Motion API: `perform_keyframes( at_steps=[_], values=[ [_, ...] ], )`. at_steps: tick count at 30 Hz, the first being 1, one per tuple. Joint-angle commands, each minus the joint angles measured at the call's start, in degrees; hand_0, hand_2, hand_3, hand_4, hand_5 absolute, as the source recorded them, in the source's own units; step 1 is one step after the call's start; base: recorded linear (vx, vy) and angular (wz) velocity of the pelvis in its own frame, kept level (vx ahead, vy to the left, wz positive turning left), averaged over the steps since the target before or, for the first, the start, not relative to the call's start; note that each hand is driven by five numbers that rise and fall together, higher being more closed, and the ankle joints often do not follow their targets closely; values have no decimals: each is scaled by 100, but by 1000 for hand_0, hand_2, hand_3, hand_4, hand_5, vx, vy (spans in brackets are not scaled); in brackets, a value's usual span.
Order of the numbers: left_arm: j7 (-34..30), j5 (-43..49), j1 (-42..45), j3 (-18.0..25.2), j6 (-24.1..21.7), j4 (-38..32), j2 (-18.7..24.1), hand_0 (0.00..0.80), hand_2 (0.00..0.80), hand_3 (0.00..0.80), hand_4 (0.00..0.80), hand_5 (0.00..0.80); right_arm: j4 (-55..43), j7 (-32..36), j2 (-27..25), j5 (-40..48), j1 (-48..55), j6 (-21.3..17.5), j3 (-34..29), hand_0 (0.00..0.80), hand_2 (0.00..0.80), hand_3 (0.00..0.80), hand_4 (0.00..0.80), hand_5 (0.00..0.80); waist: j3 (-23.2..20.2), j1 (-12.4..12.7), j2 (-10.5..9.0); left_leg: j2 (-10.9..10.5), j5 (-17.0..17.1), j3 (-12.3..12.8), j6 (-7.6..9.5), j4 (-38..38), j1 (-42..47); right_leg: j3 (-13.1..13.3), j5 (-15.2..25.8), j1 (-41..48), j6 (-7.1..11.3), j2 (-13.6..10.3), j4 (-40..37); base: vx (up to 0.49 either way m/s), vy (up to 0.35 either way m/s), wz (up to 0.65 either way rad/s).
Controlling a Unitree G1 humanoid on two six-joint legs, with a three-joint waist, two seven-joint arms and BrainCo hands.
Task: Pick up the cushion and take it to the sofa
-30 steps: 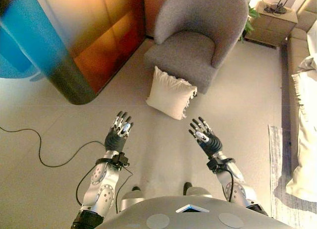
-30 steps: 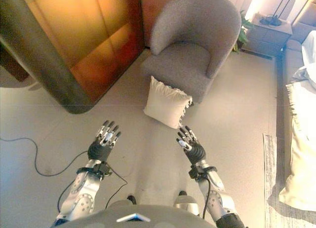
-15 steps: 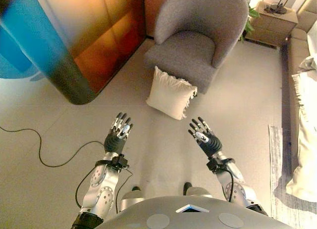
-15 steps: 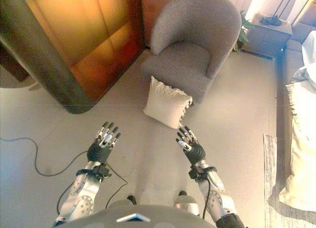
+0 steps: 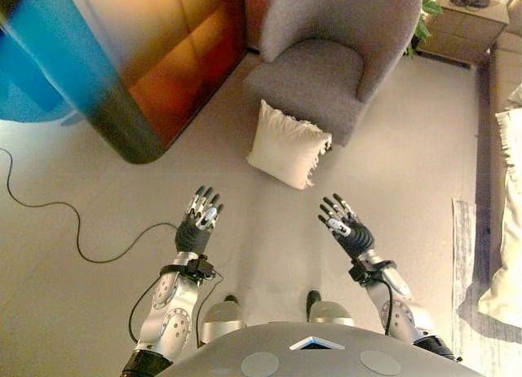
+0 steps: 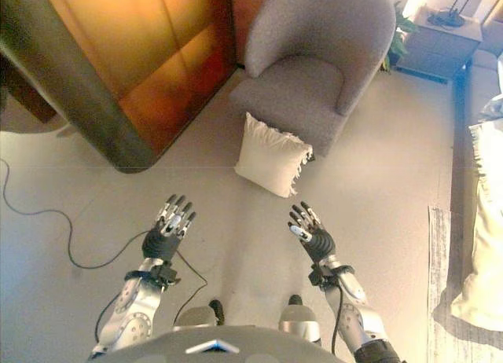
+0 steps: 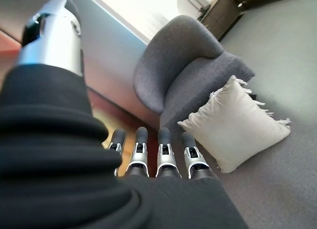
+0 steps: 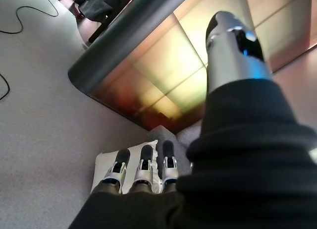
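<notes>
While the cushion (image 5: 289, 144) leans on the floor against the grey chair (image 5: 326, 63), well apart from the left hand (image 5: 201, 222) and right hand (image 5: 347, 228) with fingers spread and empty, a short reach could miss it.

Bare floor (image 5: 269, 222) lies open from both hands to the cushion (image 5: 287, 144), with the grey armchair (image 5: 326, 59) close behind it.

A cream fringed cushion (image 5: 288, 144), grey armchair (image 5: 326, 63), and orange-brown wooden panelling (image 5: 163, 51).
</notes>
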Motion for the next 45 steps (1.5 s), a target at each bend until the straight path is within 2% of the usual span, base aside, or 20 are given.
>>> perform_keyframes(
  at_steps=[1, 4, 7, 9, 10, 11, 14, 18, 21, 25, 28, 31, 35, 36, 37, 39, 40, 41, 43, 45],
  values=[
    [2, -39, -221, 225, -342, -335, 76, 0, 0, 0, 0, 0, -269, 179, 249, 169, -265, -224, -188, 0, 0, 0, 0, 0, 37, -20, -161, -394, -544, -93, 434, 502, -44, -211, -283, -170, -162, 286, 560, 30, 169, -13],
    [-64, -6, -287, 340, -199, -327, 151, 0, 0, 0, 0, 0, -287, 57, 417, 89, -224, -368, -149, 0, 0, 0, 0, 0, 80, -57, -87, -476, -599, -164, 634, 507, -89, -33, -219, -568, 30, -74, 1492, -18, 206, -6],
    [-134, 73, -444, 335, -133, -233, 253, 0, 0, 0, 0, 0, -264, -78, 498, 27, -166, -597, -121, 0, 0, 0, 0, 0, 288, -71, 53, -589, -683, -218, 862, 680, -247, 88, 244, -1347, -97, -521, 3208, -79, 276, 3],
    [-138, 34, -522, 324, -63, -176, 298, 0, 0, 0, 0, 0, -320, -149, 480, 30, -78, -647, -116, 0, 0, 0, 0, 0, 468, -127, 127, -680, -738, -287, 896, 728, -179, 196, 511, -1749, -106, -634, 4133, 1, 288, 16],
    [-199, -26, -526, 344, -11, -179, 305, 0, 0, 0, 0, 0, -351, -154, 462, 24, -18, -666, -109, 0, 0, 0, 0, 0, 537, -152, 151, -714, -856, -334, 860, 752, -84, 236, 542, -1883, -10, -681, 4388, 50, 224, 30],
    [-241, -58, -506, 376, 28, -196, 317, 0, 0, 0, 0, 0, -372, -128, 446, 34, 28, -671, -121, 0, 0, 0, 0, 0, 584, -149, 156, -705, -789, -285, 850, 747, -66, 165, 702, -1953, -60, -741, 4328, 105, 116, 21],
    [-243, -30, -380, 410, 99, -267, 347, 0, 0, 0, 0, 0, -433, -94, 422, 108, 81, -626, -183, 0, 0, 0, 0, 0, 617, -197, 71, -711, -894, -250, 759, 686, 118, -4, 925, -2012, 100, -716, 3523, 153, -42, 2],
    [-209, 23, -431, 211, -80, -243, 378, 0, 0, 0, 0, 0, -301, -62, 357, 274, -203, -603, -226, 0, 0, 0, 0, 0, 634, -320, -245, -928, -1228, -307, 696, 614, 337, -493, 978, -2030, 356, -412, 1097, 225, -125, -9],
    [-202, 70, -388, 99, -129, -215, 387, 0, 0, 0, 0, 0, -210, -35, 336, 386, -264, -552, -294, 0, 0, 0, 0, 0, 587, -343, -333, -1076, -1332, -393, 727, 486, 578, -935, 1208, -2049, 456, -134, 331, 308, -80, 2],
    [-296, 165, -321, 28, -43, -190, 391, 0, 0, 0, 0, 0, -166, -80, 373, 438, -200, -578, -340, 0, 0, 0, 0, 0, 524, -290, -286, -1100, -1612, -550, 833, 539, 788, -1209, 1255, -2080, 484, 6, 342, 422, -79, 18],
    [-321, 224, -231, -21, 3, -220, 343, 0, 0, 0, 0, 0, -179, -161, 357, 400, -5, -618, -363, 0, 0, 0, 0, 0, 374, -352, -258, -1061, -1848, -472, 870, 690, 969, -1373, 1057, -2004, 382, 8, 481, 492, -98, -13],
    [-350, 175, -127, 9, 163, -288, 314, 0, 0, 0, 0, 0, -227, -333, 337, 340, 153, -591, -415, 0, 0, 0, 0, 0, 185, -493, -130, -783, -1916, -185, 772, 903, 1217, -1374, 742, -2012, 247, 37, 937, 505, -135, 3],
    [-513, 55, -84, 44, 184, -328, 313, 0, 0, 0, 0, 0, -359, -272, 200, 175, 490, -621, -528, 0, 0, 0, 0, 0, -114, -790, -67, -195, -377, -29, 158, 1798, 1124, -1075, 279, -1844, -257, 314, 1111, 426, -246, 6],
    [-539, 6, -94, 46, 161, -336, 313, 0, 0, 0, 0, 0, -340, -240, 183, 175, 521, -657, -546, 0, 0, 0, 0, 0, -139, -798, -57, -132, -209, -28, 84, 1957, 1074, -1079, 226, -1780, -313, 353, 1086, 432, -262, 20],
    [-542, -128, -128, 65, 126, -362, 280, 0, 0, 0, 0, 0, -279, -190, 140, 167, 513, -689, -585, 0, 0, 0, 0, 0, -168, -733, 9, 27, 77, -109, -96, 2637, 885, -1126, -111, -1550, -455, 503, 1142, 348, -239, -2],
    [-449, -307, -205, 28, 55, -370, 206, 0, 0, 0, 0, 0, -164, -161, 61, 216, 426, -826, -606, 0, 0, 0, 0, 0, -218, -654, -137, -51, 428, -187, -108, 3459, 370, -1135, -202, -1320, -662, 446, 1044, 318, -228, -38],
    [-419, -345, -230, 23, 56, -368, 181, 0, 0, 0, 0, 0, -118, -147, 38, 257, 374, -845, -619, 0, 0, 0, 0, 0, -219, -609, -194, 9, 407, -170, -63, 3893, 69, -1070, -306, -1212, -733, 456, 1050, 288, -169, -49],
    [-372, -367, -292, 14, 20, -331, 128, 0, 0, 0, 0, 0, -16, -125, 2, 322, 263, -875, -627, 0, 0, 0, 0, 0, -176, -516, -302, 41, 163, -175, 108, 4369, -512, -850, -382, -1017, -773, 441, 1003, 250, -109, -59],
    [-435, -282, -341, 7, -137, -217, 79, 0, 0, 0, 0, 0, 108, -146, -46, 330, 152, -891, -594, 0, 0, 0, 0, 0, -89, -412, -350, 65, -6, -276, 270, 4197, -1026, -470, -465, -879, -776, 479, 1036, 233, 15, -90],
    [-440, -286, -371, 32, -250, -196, 68, 0, 0, 0, 0, 0, 159, -204, -74, 254, 61, -765, -587, 0, 0, 0, 0, 0, 10, -317, -356, 25, -54, -399, 359, 3501, -1275, -53, -546, -741, -747, 529, 1079, 234, 123, -95]
  ],
)
